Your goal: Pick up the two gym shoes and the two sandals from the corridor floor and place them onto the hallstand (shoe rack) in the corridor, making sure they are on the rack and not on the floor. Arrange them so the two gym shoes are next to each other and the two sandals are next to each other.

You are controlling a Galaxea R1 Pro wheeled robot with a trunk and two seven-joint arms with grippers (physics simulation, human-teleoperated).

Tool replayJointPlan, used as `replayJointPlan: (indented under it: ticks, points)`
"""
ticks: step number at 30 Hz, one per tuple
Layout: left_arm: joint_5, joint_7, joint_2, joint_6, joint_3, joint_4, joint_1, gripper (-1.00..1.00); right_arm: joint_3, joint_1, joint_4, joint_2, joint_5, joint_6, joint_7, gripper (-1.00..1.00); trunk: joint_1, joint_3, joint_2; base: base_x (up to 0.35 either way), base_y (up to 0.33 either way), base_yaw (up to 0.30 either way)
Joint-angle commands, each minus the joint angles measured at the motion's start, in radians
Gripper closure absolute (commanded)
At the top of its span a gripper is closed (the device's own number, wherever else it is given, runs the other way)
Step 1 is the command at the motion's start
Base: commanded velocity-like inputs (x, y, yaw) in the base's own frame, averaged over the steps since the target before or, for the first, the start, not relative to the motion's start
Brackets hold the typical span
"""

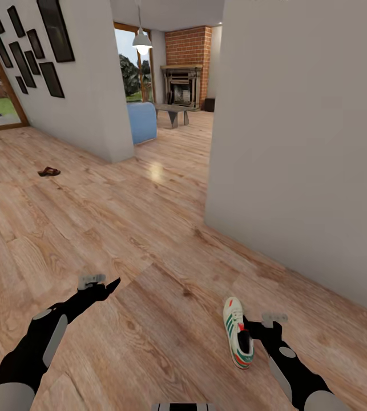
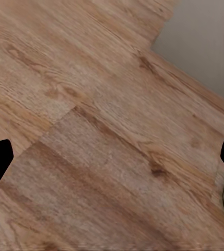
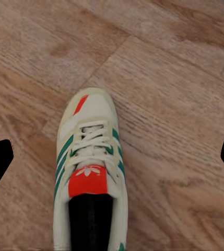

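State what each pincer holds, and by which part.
Nothing is held. The right pincer is open above the trainer, fingers wide apart and clear of it. The left pincer is open over bare floor.

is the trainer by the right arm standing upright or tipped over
Upright. The trainer shows its laces, tongue and opening from above, flat on the floor.

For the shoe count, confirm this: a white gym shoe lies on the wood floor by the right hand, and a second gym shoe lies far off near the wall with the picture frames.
One detail is wrong. The far item near the wall with the picture frames is a dark brown sandal, not a second gym shoe, as the head view shows. The rest holds: the white gym shoe lies on the wood floor by the right hand.
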Motion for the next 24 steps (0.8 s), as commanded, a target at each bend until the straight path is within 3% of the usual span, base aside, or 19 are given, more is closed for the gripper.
replayJointPlan:
  ticks: [1, 6, 13, 24]
  points:
    - [0.010, -0.004, 0.000, 0.010, 0.002, 0.000, 0.000, -1.00, 0.001, 0.000, 0.001, 0.000, -0.008, -0.004, -0.001, -1.00, -0.001, -0.001, 0.000, -0.251, 0.000, 0.000]
    - [0.006, -0.043, 0.000, 0.009, 0.001, -0.001, 0.018, -1.00, 0.001, 0.000, 0.001, 0.000, -0.008, -0.004, -0.001, -1.00, -0.001, -0.001, 0.000, -0.123, 0.000, 0.000]
    - [0.005, -0.046, 0.001, 0.009, -0.014, -0.001, 0.020, -1.00, 0.001, 0.000, 0.001, 0.000, -0.008, -0.004, -0.001, -1.00, -0.001, -0.001, 0.000, -0.017, 0.000, 0.000]
    - [0.009, -0.046, 0.002, 0.009, -0.018, -0.004, 0.021, -1.00, 0.001, 0.000, 0.001, 0.000, -0.008, -0.004, -0.001, -1.00, -0.001, -0.001, 0.000, -0.151, 0.000, 0.000]
